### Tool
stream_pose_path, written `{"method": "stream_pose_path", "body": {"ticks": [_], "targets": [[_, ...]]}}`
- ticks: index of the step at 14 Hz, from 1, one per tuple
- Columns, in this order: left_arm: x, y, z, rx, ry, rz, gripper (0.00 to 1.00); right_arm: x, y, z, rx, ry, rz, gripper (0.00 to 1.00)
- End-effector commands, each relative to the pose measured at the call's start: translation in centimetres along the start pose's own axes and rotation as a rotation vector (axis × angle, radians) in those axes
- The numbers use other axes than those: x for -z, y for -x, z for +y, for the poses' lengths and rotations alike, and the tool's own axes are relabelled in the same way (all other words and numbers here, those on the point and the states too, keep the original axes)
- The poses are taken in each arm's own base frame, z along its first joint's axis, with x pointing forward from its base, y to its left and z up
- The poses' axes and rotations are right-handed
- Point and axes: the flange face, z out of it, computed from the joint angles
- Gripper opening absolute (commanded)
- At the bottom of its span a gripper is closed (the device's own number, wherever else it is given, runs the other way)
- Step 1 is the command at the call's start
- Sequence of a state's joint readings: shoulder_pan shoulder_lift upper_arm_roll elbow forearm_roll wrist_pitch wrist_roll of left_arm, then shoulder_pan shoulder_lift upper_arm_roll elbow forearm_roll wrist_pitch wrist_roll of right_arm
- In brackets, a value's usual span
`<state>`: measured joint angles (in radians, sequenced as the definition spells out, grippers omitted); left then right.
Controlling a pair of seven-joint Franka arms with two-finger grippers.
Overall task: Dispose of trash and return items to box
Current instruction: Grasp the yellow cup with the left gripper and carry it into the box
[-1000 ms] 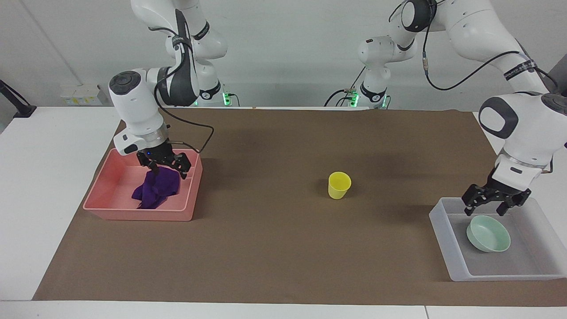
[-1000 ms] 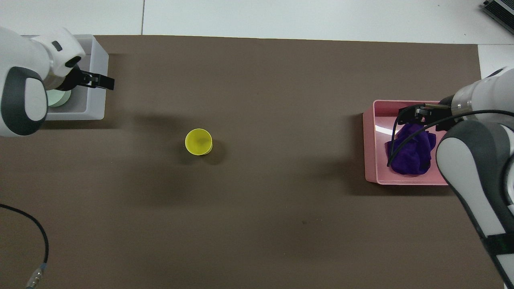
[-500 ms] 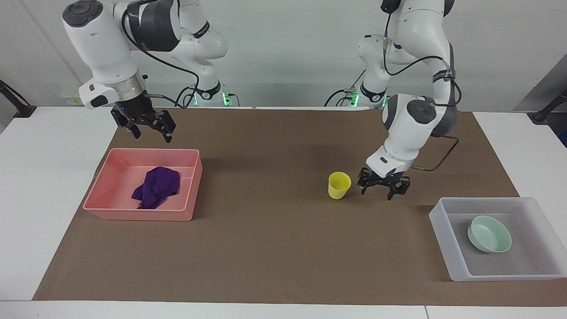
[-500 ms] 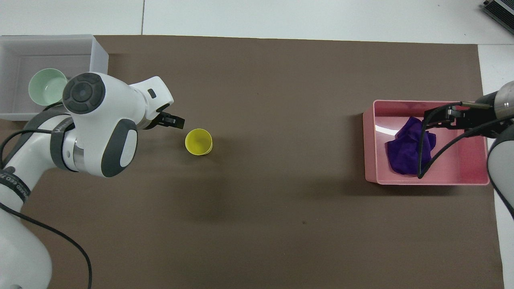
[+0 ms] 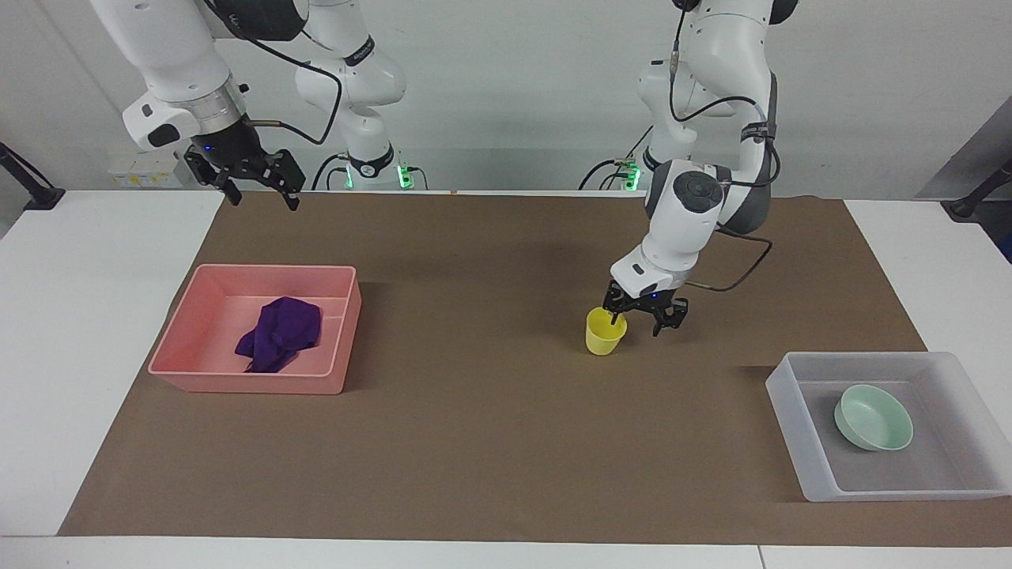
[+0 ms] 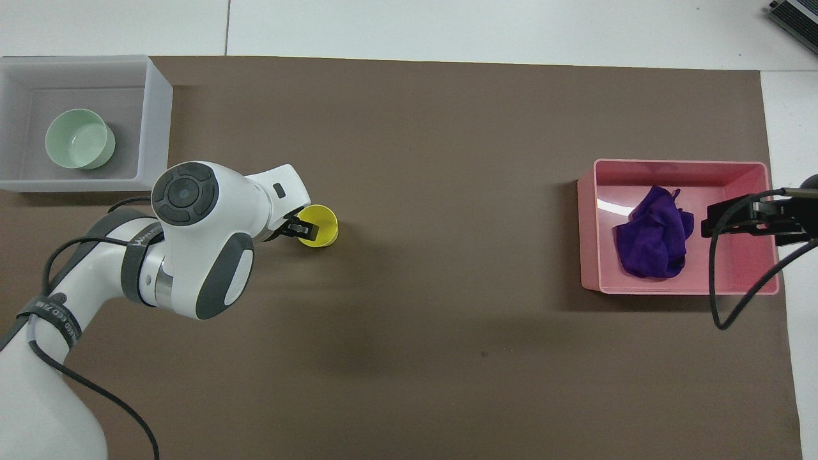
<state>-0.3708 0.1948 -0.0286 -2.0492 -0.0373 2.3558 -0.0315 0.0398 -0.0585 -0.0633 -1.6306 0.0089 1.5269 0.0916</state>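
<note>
The yellow cup (image 5: 606,333) stands upright mid-mat; it also shows in the overhead view (image 6: 323,225). My left gripper (image 5: 640,320) is open at the cup's rim, one finger inside the cup and the other outside it toward the left arm's end; it also shows from above (image 6: 299,228). The mint-green bowl (image 5: 873,416) sits in the translucent box (image 5: 791,415). The purple cloth (image 5: 281,332) lies in the pink bin (image 5: 245,383). My right gripper (image 5: 262,194) is open and empty, raised high over the bin.
The brown mat (image 5: 474,442) covers most of the table. From above, the box (image 6: 155,121) lies at the left arm's end, farther from the robots than the cup, and the pink bin (image 6: 589,223) at the right arm's end.
My left gripper left the bowl in the box, crossed to the cup and came down astride its rim. My right gripper rose higher over the pink bin.
</note>
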Motion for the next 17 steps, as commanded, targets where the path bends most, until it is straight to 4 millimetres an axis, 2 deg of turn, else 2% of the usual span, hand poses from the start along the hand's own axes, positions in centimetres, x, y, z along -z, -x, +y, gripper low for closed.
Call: {"method": "stream_pose_path", "body": {"ticks": [1,2,6,9,12,14,17], "targets": [[-0.8,1.4,1.7,0.057,0.005,0.072,0.21,0.9,0.4,0.7,0.066,0.007,-0.005,1.0],[-1.0,1.5,1.8,0.069,0.007,0.083,0.02,0.9,0.6,0.8,0.069,0.007,-0.005,1.0],[-0.7,1.1,1.6,0.079,0.006,0.085,0.0,0.7,0.9,1.7,0.048,0.004,-0.007,1.0],[2.0,-0.2,0.1,0.101,0.004,0.106,0.0,0.7,0.8,2.4,0.034,0.001,-0.008,1.0],[5.9,-2.5,-4.9,0.15,-0.011,0.105,0.0,0.7,0.8,1.9,0.051,0.004,-0.002,1.0],[7.7,-3.2,-9.1,0.143,-0.025,0.119,0.0,0.5,0.4,1.2,0.064,0.022,0.029,1.0],[10.0,-3.9,-15.7,0.151,-0.05,0.136,0.0,-0.8,0.8,1.0,0.072,0.034,0.036,1.0]]}}
